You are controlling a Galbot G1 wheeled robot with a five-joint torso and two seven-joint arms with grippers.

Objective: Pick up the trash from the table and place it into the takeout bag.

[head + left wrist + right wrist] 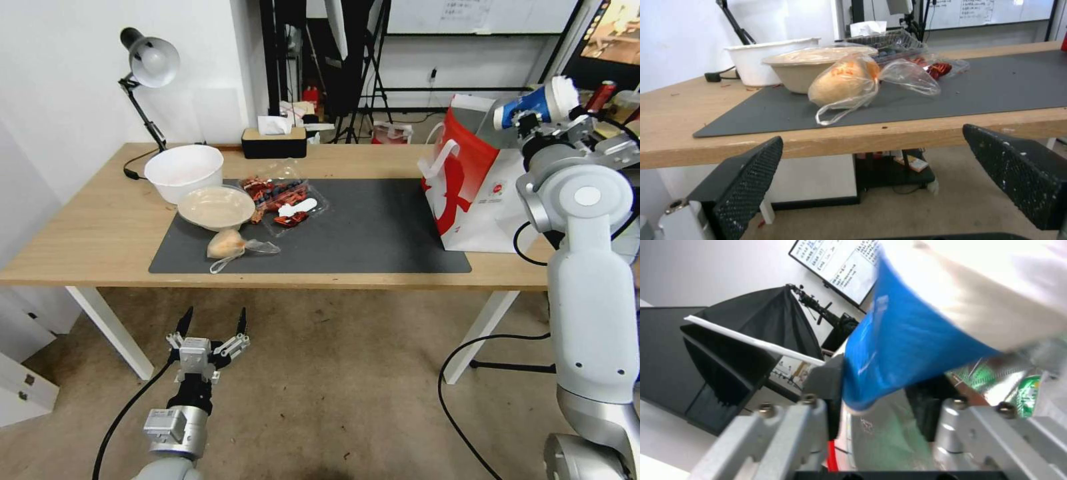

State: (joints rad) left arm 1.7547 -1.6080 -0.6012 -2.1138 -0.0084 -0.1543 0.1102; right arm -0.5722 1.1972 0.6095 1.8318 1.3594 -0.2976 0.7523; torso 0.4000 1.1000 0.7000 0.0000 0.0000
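Note:
My right gripper is opening on a blue-white lidded paper cup, held tilted above the open top of the white and red takeout bag at the table's right end. Up close, the blue cup sits between the two fingers. A green can shows below it. More trash lies on the dark mat: a knotted clear bag, a beige bowl, a white bowl and a clear box of red scraps. My left gripper hangs open below the table's front edge, facing the knotted bag.
The light wood table has a grey desk lamp at the back left and a black tissue box at the back middle. White table legs stand near my left gripper. Tripods and a whiteboard fill the room behind.

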